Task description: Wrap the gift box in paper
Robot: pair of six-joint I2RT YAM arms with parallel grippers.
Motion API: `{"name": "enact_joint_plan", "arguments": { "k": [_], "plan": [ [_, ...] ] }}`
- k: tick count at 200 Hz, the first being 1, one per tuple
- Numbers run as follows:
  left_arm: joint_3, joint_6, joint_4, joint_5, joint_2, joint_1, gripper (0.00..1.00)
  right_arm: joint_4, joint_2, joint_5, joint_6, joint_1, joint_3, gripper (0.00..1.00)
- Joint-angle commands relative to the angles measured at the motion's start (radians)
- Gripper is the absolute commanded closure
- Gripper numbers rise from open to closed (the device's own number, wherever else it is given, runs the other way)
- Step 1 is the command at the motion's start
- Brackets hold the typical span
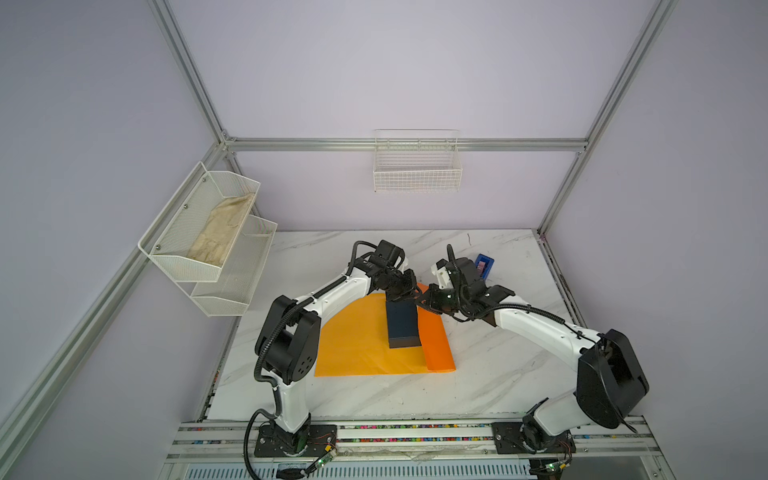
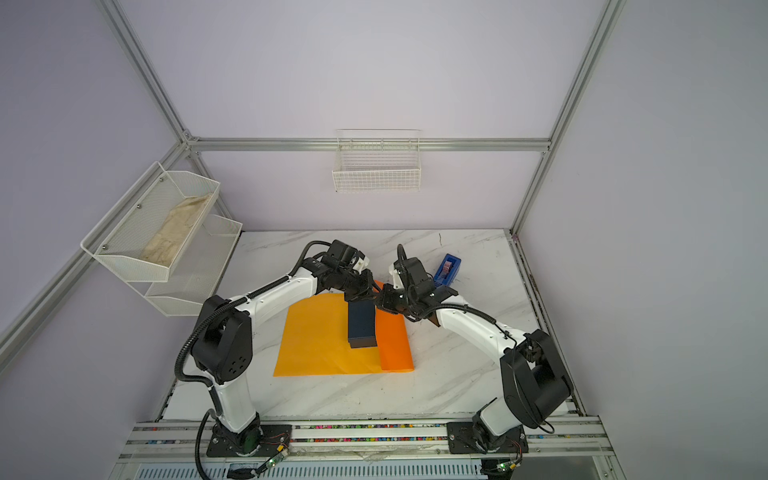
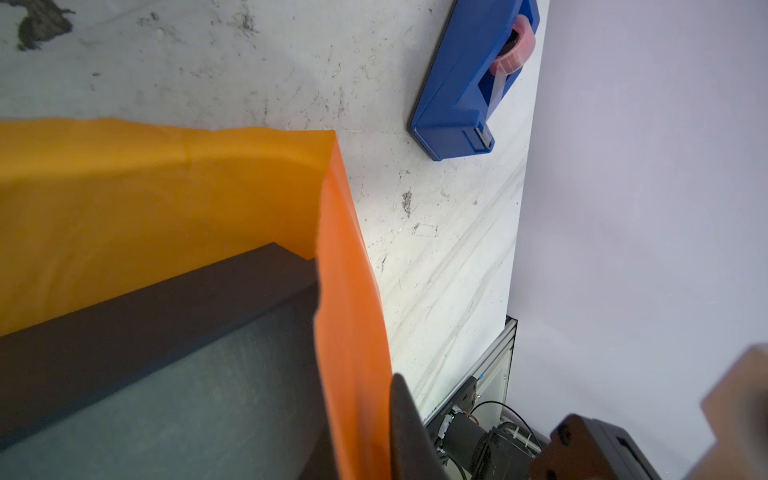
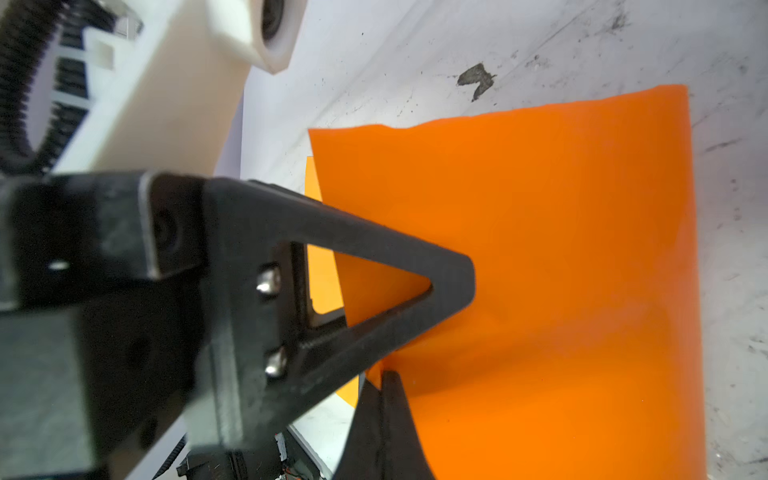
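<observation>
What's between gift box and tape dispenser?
Raised flap of the paper beside the gift box, then bare table up to the tape dispenser: left wrist view.

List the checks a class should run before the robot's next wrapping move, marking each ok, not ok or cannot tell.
1. Gift box lies on the paper: ok.
2. Right gripper shut on the paper's edge: ok.
3. Paper's right side raised beside the box: ok.
4. Left gripper at the box's far end, grip: cannot tell.
5. Box top covered: not ok, bare.
6. Tape dispenser apart from the paper: ok.
</observation>
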Motion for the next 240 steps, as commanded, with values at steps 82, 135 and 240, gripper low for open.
{"name": "enact_joint_plan", "arguments": {
  "k": [82, 135, 240],
  "plan": [
    [-0.029, 0.091, -0.029, 0.049, -0.091, 0.102, 1.0, -0.09, -0.036, 0.082, -0.02, -0.023, 0.065, 0.57],
    [-0.045, 0.184, -0.113, 0.092, -0.064, 0.148, 1.0, -0.083, 0.028, 0.04, -0.047, -0.025, 0.063, 0.63],
    [-0.107, 0.263, -0.18, -0.006, -0.068, 0.191, 1.0, -0.053, 0.124, -0.096, -0.111, -0.021, 0.051, 0.71]
  ]
}}
